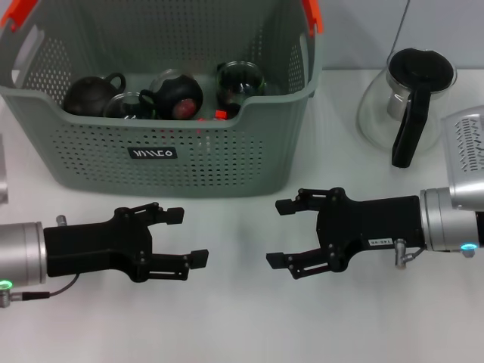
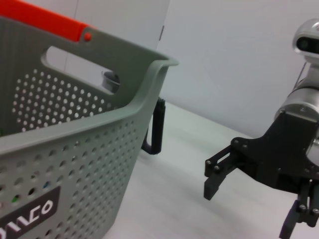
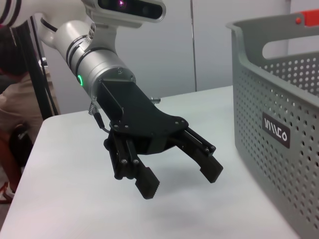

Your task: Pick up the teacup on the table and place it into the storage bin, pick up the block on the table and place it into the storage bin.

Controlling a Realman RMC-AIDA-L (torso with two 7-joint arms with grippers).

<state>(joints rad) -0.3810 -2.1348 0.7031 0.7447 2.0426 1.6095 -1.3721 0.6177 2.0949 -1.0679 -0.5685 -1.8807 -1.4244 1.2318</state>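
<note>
White tabletop [image 1: 242, 325] shows no teacup or block; dark cups lie in the storage bin [image 1: 162, 170] at far left. Left claw [image 1: 185, 236] and right claw [image 1: 277, 233] hover open, empty. Task looks done; retreat remains.

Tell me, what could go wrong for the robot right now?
The left gripper and right gripper hang open, facing each other close together in front of the storage bin; if both move inward they might bump. The glass carafe stands on the table beside the bin, near the right arm, so a wide swing could knock it. The bin already holds dark teapots and glass cups; anything dropped in could chip them.
</note>
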